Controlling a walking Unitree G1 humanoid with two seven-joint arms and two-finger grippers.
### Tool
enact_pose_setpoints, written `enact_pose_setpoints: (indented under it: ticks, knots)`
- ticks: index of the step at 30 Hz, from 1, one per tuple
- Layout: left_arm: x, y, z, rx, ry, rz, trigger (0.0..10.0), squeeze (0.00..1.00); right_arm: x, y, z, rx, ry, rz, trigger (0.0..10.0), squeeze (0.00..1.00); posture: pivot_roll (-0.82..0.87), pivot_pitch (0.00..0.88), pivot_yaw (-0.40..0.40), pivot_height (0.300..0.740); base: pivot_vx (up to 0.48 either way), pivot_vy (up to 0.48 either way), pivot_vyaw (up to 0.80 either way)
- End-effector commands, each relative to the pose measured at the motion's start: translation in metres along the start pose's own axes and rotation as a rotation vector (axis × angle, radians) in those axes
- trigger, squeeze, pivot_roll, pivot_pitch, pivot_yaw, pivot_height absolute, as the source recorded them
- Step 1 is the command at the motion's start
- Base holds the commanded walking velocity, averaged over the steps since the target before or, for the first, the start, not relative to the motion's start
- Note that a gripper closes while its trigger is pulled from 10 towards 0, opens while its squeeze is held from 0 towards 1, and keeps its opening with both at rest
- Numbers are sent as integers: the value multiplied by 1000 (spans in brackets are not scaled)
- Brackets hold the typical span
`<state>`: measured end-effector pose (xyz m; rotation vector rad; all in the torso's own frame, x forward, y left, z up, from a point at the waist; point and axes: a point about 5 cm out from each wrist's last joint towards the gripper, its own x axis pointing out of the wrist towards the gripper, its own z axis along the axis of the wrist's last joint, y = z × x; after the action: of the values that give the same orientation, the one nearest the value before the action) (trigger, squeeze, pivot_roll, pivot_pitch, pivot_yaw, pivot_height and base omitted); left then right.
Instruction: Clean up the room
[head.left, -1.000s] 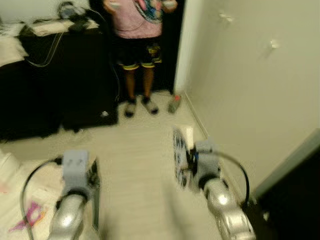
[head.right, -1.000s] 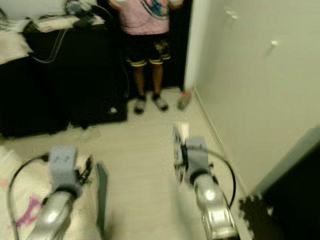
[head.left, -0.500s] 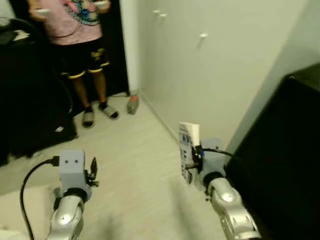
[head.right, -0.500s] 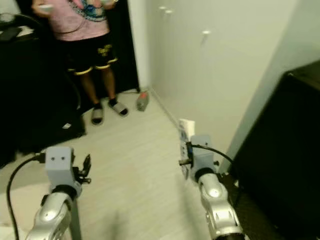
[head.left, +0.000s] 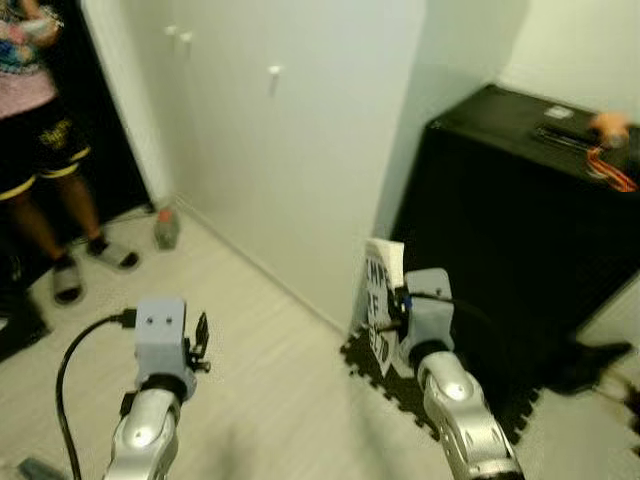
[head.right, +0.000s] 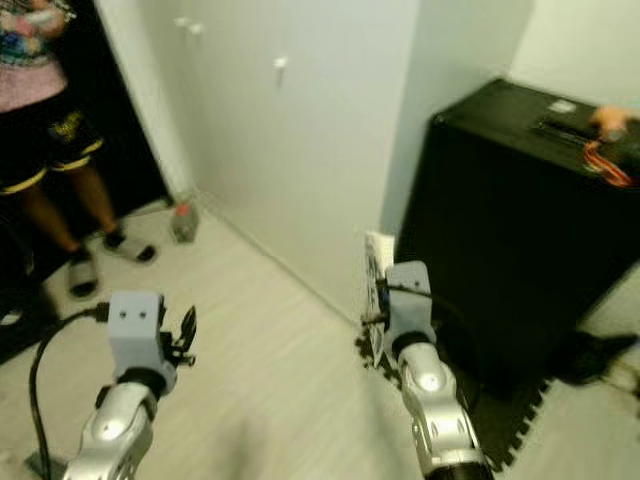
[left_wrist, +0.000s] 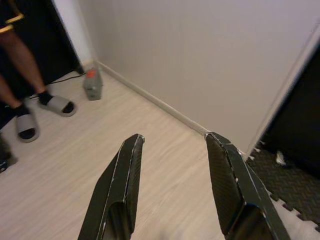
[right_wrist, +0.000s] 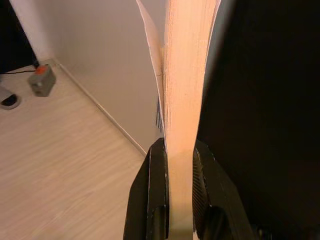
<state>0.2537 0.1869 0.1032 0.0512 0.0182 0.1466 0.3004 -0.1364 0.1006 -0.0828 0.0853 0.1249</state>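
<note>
My right gripper is shut on a thin white book with dark lettering, held upright on edge in front of the black cabinet. In the right wrist view the book's pale page edge rises between the two black fingers. My left gripper is open with nothing between its fingers, above pale wood floor. Its arm is raised at the lower left.
A person's legs in sandals stand at the far left by a dark doorway. A small grey box with a red top lies by the white wall. Black foam mats lie under the cabinet, whose top holds small items.
The camera has swung right: the person slid to the left edge and the black cabinet came into full view. The right gripper still holds the book; the left stays open.
</note>
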Motion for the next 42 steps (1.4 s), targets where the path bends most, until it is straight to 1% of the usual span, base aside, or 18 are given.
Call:
enact_pose_setpoints:
  ticks: [1, 4, 7, 12, 14, 17, 21, 22, 25, 27, 29, 30, 32, 36, 42]
  knots:
    - [0, -2, -6, 5, 31, -9, 10000, 0, 0, 2, 4, -4, -23, 8, 10000, 0, -58, 114, 15, 740, 0, 0, -800]
    - [1, -4, -5, 9, 27, -26, 10000, 0, 0, 1, 5, -1, -24, 5, 10000, 0, -58, 113, 12, 740, 0, 0, -800]
    - [1, -3, -6, 9, 29, -10, 10000, 0, -2, 1, -1, -2, -5, 1, 10000, 0, -53, 95, 6, 740, 0, 0, -800]
    - [2, -2, -7, 9, 32, -7, 10000, 0, 0, 0, -3, -13, 6, -13, 10000, 0, -61, 107, 19, 740, 0, 0, -800]
    - [3, -4, -7, 8, 33, -16, 10000, 0, -1, -5, -3, -4, 10, -39, 10000, 0, -64, 102, 9, 740, 0, 0, -800]
    - [4, -4, -6, 5, 29, -12, 10000, 0, -1, -8, -4, 3, 16, -49, 10000, 0, -55, 94, 6, 740, 0, 0, -800]
    - [4, -4, -5, 4, 27, -10, 10000, 0, -1, -8, -5, 3, 17, -48, 10000, 0, -55, 97, 8, 740, 0, 0, -800]
    - [4, -3, -5, -3, 30, -11, 10000, 0, 0, -6, -4, 3, 13, -48, 10000, 0, -65, 111, 27, 740, 0, 0, -800]
    - [4, -4, -4, -8, 31, -24, 10000, 0, 0, -5, -2, 9, 8, -54, 10000, 0, -69, 115, 28, 740, 0, 0, -800]
    - [3, -6, -5, -15, 32, -36, 10000, 0, -3, -6, -5, 14, 16, -61, 10000, 0, -66, 112, 21, 740, 0, 0, -800]
    - [3, -6, -5, -15, 32, -36, 10000, 0, -3, -6, -5, 14, 16, -61, 10000, 0, -66, 112, 21, 740, 0, 0, -800]
    - [3, -6, -5, -7, 36, -27, 10000, 0, -5, -7, -9, 10, 31, -62, 10000, 0, -62, 125, 24, 740, 0, 0, -800]
    - [3, -6, -6, -2, 38, -22, 10000, 0, -4, -7, -9, 8, 33, -63, 10000, 0, -62, 125, 24, 740, 0, 0, -800]
    - [2, -6, -7, 11, 47, -34, 10000, 0, -2, -9, -3, 10, 19, -73, 10000, 0, -67, 128, 25, 740, 0, 0, -800]
    - [2, -4, -7, 11, 47, -17, 10000, 0, -3, -9, -6, 13, 27, -73, 10000, 0, -66, 117, 14, 740, 0, 0, -800]
